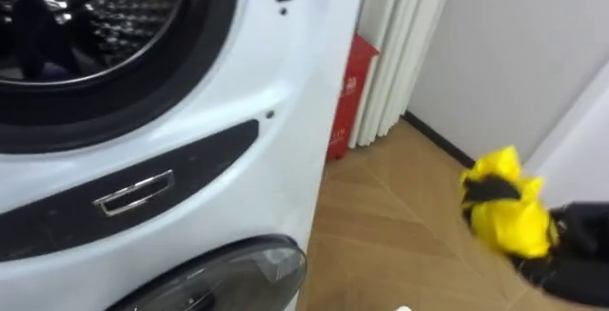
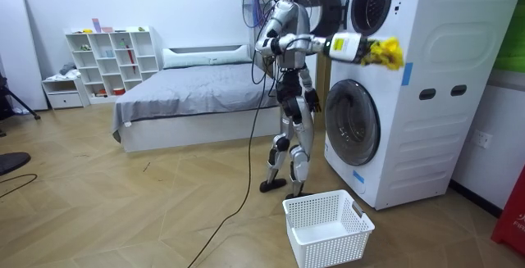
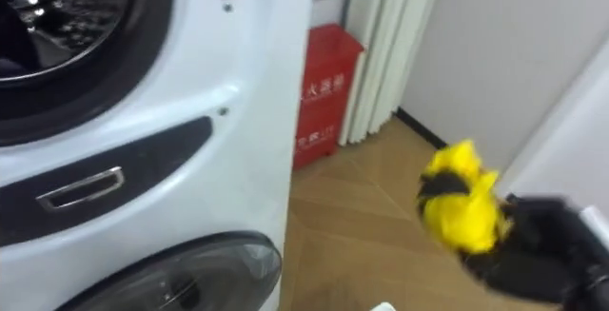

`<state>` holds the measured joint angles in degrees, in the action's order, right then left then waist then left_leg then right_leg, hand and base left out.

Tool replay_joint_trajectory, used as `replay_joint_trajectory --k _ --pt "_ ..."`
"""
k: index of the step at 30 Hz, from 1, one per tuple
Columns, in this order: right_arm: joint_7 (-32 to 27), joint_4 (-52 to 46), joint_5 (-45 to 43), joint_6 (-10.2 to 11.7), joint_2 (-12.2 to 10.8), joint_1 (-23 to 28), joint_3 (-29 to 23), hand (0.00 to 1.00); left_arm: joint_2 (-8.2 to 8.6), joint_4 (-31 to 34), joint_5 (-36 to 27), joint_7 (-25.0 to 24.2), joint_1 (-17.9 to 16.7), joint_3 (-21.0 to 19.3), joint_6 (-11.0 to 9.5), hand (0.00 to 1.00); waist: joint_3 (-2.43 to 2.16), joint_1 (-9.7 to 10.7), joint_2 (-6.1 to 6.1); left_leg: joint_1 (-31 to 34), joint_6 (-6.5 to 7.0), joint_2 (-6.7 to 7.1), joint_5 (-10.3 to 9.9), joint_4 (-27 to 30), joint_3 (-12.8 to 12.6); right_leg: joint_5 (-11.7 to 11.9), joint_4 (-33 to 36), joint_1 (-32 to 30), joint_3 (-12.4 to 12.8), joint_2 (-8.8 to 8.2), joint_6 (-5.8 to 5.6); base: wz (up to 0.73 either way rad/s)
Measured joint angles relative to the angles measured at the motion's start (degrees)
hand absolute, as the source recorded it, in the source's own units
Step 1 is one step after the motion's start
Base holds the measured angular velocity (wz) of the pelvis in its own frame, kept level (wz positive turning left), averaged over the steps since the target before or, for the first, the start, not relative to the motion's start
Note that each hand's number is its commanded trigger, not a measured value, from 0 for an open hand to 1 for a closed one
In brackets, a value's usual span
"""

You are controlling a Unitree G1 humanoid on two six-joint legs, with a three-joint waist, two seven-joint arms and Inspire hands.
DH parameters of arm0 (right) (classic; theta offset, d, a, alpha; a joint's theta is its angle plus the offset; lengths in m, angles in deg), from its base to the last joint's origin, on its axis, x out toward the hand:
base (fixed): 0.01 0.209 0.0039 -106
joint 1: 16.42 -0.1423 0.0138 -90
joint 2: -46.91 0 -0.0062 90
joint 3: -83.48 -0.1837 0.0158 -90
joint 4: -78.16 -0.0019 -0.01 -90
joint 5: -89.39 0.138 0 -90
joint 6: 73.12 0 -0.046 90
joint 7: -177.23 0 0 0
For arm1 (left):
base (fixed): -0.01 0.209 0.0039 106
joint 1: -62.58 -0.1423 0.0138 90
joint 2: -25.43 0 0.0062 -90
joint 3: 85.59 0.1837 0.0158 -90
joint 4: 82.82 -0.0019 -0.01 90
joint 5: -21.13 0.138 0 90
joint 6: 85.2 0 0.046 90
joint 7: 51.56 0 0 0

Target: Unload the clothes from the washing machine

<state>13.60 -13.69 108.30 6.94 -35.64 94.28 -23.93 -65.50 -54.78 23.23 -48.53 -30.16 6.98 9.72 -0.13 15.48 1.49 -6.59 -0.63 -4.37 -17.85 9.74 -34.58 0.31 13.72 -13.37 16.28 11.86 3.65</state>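
Crumpled yellow cloth (image 1: 502,214) lower right of frame, well apart from dark round drum opening (image 1: 86,26) at upper left. Right hand (image 1: 574,238) behind it, fingers curled round cloth, clamping. White lattice basket (image 2: 328,227) on floor, lower centre of room view, below and left of cloth; likely drop target.

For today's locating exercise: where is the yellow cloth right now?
The yellow cloth is clutched in the right robot hand, at the eye views' right, over the floor right of the washer.
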Motion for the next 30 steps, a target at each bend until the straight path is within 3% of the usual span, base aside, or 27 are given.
replay_joint_trajectory --k 1,3,6,10,11,14,16,20,23,25,30 --pt "-0.1 2.3 -0.9 0.0 -0.2 -0.3 0.4 1.0 0.2 0.0 -0.4 0.0 0.0 0.5 -0.1 0.0 0.1 0.0 0.54 0.1 0.04 0.0 0.0 0.0 -0.1 0.0 0.0 -0.2 0.1 0.0 -0.04 -0.07" --pt "-0.5 12.0 -3.9 0.1 -1.2 -1.8 1.6 1.0 0.7 0.0 -0.5 -0.7 0.1 2.7 -0.3 0.0 -0.22 0.0 2.43 1.1 0.17 0.06 -0.1 0.2 0.0 0.0 0.5 -1.5 0.0 -0.08 -0.09 -0.04" --pt "-0.9 18.3 -3.7 0.1 -1.2 -4.4 3.8 1.0 0.72 0.1 -1.4 -1.5 0.5 3.3 -0.8 0.0 0.21 -0.2 3.78 2.6 0.38 0.27 -0.2 1.0 -0.3 -0.1 1.8 -3.5 0.2 -0.21 -0.22 -0.06" --pt "-1.6 29.1 -4.1 3.0 -1.1 -11.8 7.1 1.0 1.2 0.4 -1.5 -2.0 1.2 3.3 -1.5 0.0 0.73 0.0 5.73 5.6 0.67 0.19 -0.4 2.0 -0.7 -0.1 2.2 -5.9 0.2 -0.5 -0.32 0.0" --pt "-2.5 32.1 -4.1 3.2 -1.2 -14.0 7.4 1.0 1.64 0.6 -1.6 -2.0 1.3 3.3 -1.7 0.0 0.47 -0.3 6.85 6.4 0.75 0.22 -0.4 2.0 -0.7 -0.1 2.2 -6.7 0.0 -0.67 -0.35 0.04" --pt "-5.7 39.8 -4.2 4.9 -1.5 -18.9 8.8 1.0 2.66 -0.3 -2.8 -1.2 1.7 3.3 -2.4 0.0 0.54 -0.5 9.23 7.5 0.82 0.96 -0.1 2.0 0.2 -0.1 2.5 -7.9 0.1 -0.8 -0.4 0.05" --pt "-7.0 43.3 -4.1 5.4 -1.7 -20.3 9.5 1.0 3.04 -0.5 -3.2 -1.2 1.9 3.3 -2.6 0.0 0.34 -1.4 9.96 8.1 0.86 1.04 0.0 2.1 0.3 -0.2 2.8 -8.5 0.4 -0.85 -0.41 0.04" --pt "-9.6 46.4 -4.0 5.6 -3.4 -22.4 9.5 1.0 3.26 -0.6 -5.0 -1.2 2.0 3.3 -2.6 0.0 0.39 -2.2 10.27 9.9 1.05 1.39 0.1 3.1 0.9 -0.7 4.2 -10.7 -0.2 -1.32 -0.53 0.04" --pt "-12.5 48.1 -4.1 6.9 -3.6 -24.2 9.2 1.0 4.47 -1.2 -5.0 -1.0 2.5 3.3 -2.6 0.0 0.5 -2.1 11.07 11.2 1.74 2.12 0.5 3.2 2.1 -1.2 5.3 -12.2 -1.0 -2.25 -0.82 0.17" --pt "-14.3 49.2 -4.2 7.5 -3.6 -25.5 9.2 0.04 4.94 -1.3 -5.0 -1.0 2.4 3.3 -2.6 0.0 0.51 -2.1 11.32 11.7 2.0 2.43 0.7 3.2 2.1 -1.4 5.8 -13.0 -1.2 -2.61 -0.94 0.11" --pt "-17.2 51.1 -4.1 9.3 -3.6 -28.1 8.7 0.0 5.1 -2.2 -8.3 -0.3 3.0 3.4 -2.8 0.0 0.55 -2.0 11.43 13.6 2.36 3.1 0.9 3.7 2.7 -2.2 7.1 -15.0 -1.0 -3.25 -1.49 0.07"
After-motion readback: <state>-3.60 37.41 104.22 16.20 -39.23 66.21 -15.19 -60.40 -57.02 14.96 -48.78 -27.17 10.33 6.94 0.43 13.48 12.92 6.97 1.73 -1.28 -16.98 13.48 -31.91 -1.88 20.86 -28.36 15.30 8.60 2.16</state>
